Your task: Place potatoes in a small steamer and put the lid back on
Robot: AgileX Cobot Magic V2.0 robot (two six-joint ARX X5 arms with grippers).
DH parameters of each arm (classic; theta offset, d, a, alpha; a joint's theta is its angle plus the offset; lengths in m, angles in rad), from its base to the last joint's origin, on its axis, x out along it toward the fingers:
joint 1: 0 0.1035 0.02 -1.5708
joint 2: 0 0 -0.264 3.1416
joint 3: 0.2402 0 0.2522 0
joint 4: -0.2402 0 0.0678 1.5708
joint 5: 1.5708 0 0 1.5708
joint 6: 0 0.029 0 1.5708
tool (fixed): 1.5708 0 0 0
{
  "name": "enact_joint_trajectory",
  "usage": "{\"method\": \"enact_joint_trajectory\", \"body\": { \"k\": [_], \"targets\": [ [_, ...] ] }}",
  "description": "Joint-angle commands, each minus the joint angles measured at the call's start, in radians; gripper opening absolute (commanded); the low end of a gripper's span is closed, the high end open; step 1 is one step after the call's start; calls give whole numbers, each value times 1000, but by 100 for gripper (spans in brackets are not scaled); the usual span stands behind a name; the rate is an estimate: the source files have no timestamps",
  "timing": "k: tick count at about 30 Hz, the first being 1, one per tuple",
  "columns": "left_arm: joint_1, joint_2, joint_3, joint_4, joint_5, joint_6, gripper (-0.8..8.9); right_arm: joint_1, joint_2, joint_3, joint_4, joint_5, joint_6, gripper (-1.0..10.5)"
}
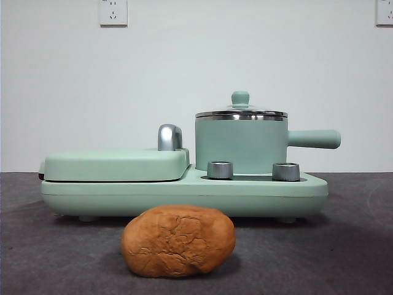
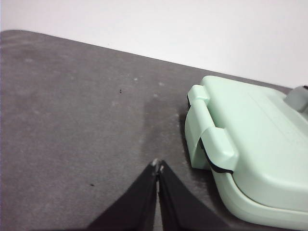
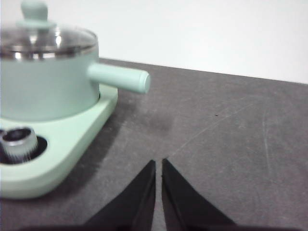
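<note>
I find the potato [image 1: 178,240] lying on the dark grey desk [image 1: 344,246], in front of the mint-green cooker base [image 1: 184,195] and apart from it. Its skin is orange-brown, rough and cracked; its shape is a lumpy oval.

The steamer [image 1: 241,145] stands on the right part of the base, a smooth mint-green cylinder with a steel rim and a straight handle [image 1: 314,139] pointing right. The lid [image 1: 241,112] sits on it: clear glass, shiny steel rim, small green knob [image 1: 240,98] on top. Two ribbed metal dials [image 1: 220,169] stand on the base just before the steamer.

On the left part of the base lies the flat griddle cover [image 1: 115,164], closed, with rounded corners and a chrome handle at its right end. Nothing stands between the potato and the steamer but the front edge of the base and the left dial.

Behind is a plain white wall with two sockets [image 1: 113,11] high up.

My left end effector [image 2: 158,166] hangs over bare desk beside the griddle cover's end, jaws together, gripping nothing. My right end effector [image 3: 158,163] hangs over bare desk off the steamer's handle side, jaws nearly touching, also gripping nothing. Neither shows in the front view.
</note>
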Motion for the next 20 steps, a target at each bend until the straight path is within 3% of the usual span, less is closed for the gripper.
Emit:
{"method": "enact_joint_trajectory", "body": {
  "k": [1, 4, 8, 10, 14, 20],
  "targets": [
    [0, -1, -18, 12, -3, -69, 6, 1, -2, -3, 10, -3, 101, 19],
    [-1, -1, -18, 11, 13, -105, 6, 2, -2, -3, 13, -7, 193, 16],
    [-1, -1, -14, 14, 98, -176, 6, 1, -2, -3, 25, -6, 392, 16],
    [-3, -1, -7, 18, 143, -189, 6, 2, -2, -3, 48, -12, 438, 16],
    [-3, -1, 14, 97, 187, -174, 6, 1, -2, 28, 113, -16, 494, 15],
    [-2, 26, 106, 181, 187, -97, 5, 0, 32, 187, 12, -14, 491, 15]
  ]
}}
